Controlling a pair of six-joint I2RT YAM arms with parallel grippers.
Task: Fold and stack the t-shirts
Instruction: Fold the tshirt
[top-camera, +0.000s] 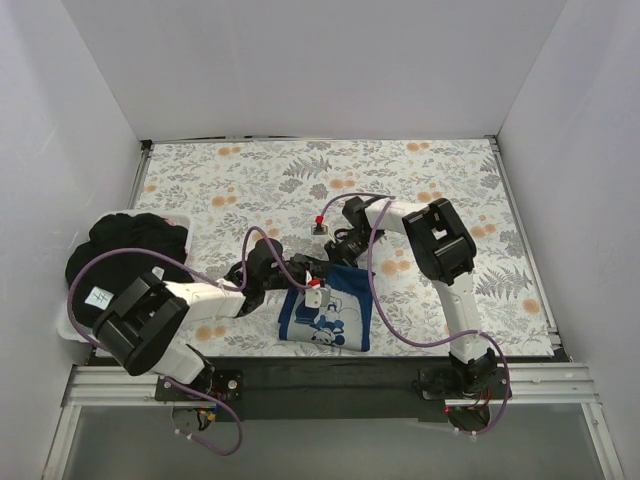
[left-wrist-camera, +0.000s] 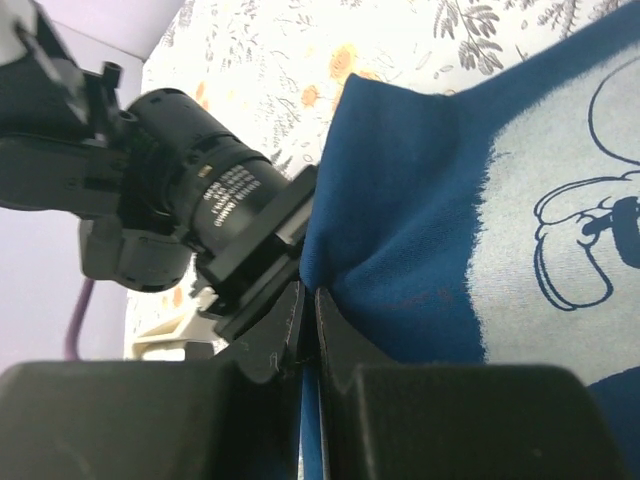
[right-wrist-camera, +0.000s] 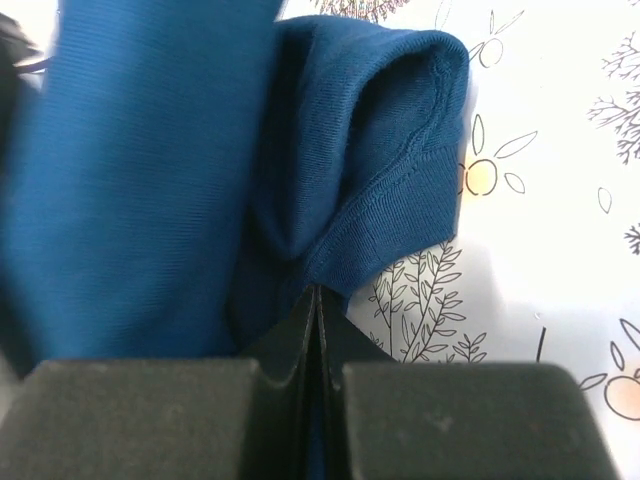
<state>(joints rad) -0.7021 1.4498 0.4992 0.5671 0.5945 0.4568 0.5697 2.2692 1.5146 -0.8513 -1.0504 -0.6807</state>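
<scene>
The blue t-shirt with the white cartoon print (top-camera: 325, 318) lies partly folded on the near middle of the floral cloth (top-camera: 450, 170). Both grippers work the side of it that faces the cloth's far edge. The left gripper (left-wrist-camera: 308, 300) is clenched on a thin fold of blue fabric, jaws pressed together and the cloth drawn into a small peak between them. The right gripper (right-wrist-camera: 316, 295) is pinched just as tight on a doubled, hemmed edge that rolls over on itself. Gripping two points of one edge probably keeps that layer taut, so it can travel as a single flap instead of sagging. The pinches sit very close together: the right arm's black gripper body is just beside the left fingers, so a collision looks possible. A black heap of garments (top-camera: 130, 245) sits at the cloth's left edge, apparently unfolded
</scene>
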